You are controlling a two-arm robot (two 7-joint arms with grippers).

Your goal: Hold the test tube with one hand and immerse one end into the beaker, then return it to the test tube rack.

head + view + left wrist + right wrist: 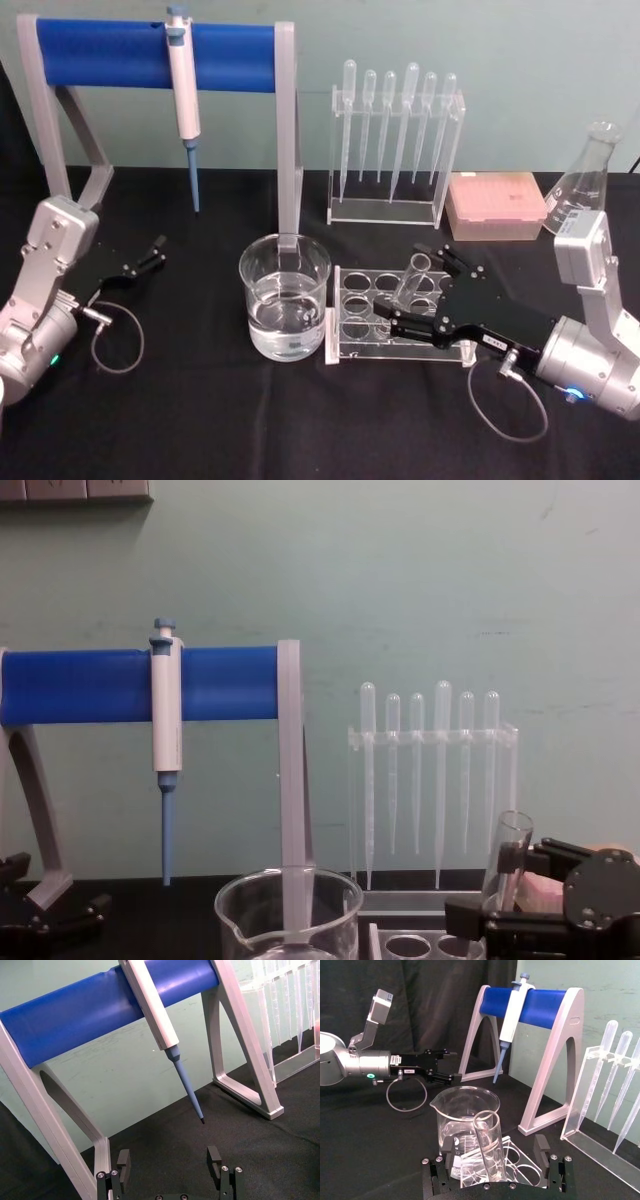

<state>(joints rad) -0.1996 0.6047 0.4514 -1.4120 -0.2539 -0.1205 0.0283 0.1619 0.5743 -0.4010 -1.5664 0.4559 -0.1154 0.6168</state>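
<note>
- Your right gripper (pixel 420 290) sits at the clear acrylic test tube rack (pixel 338 310), with the long clear glass test tube with a flared rim (pixel 415 278) between its two black fingers.
- The test tube leans in a rack hole on the right side, rim tipped to the right.
- In the right wrist view the jaws stand wide apart with a gap on either side of the glass, so the right gripper is open and not holding anything.
- I read this as either the pick-up or the let-go after the return. You cannot tell which from this pose alone.
- If it is the pick-up, close gently on the tube below its rim and draw it out along its own lean. Then carry it left to the wide clear glass beaker (pixel 285 300), part-filled with clear liquid, just beside the rack.
- Your left gripper (pixel 168 1160) is parked well to the left, low over the black desk (pixel 200 420), jaws spread and empty.
</note>
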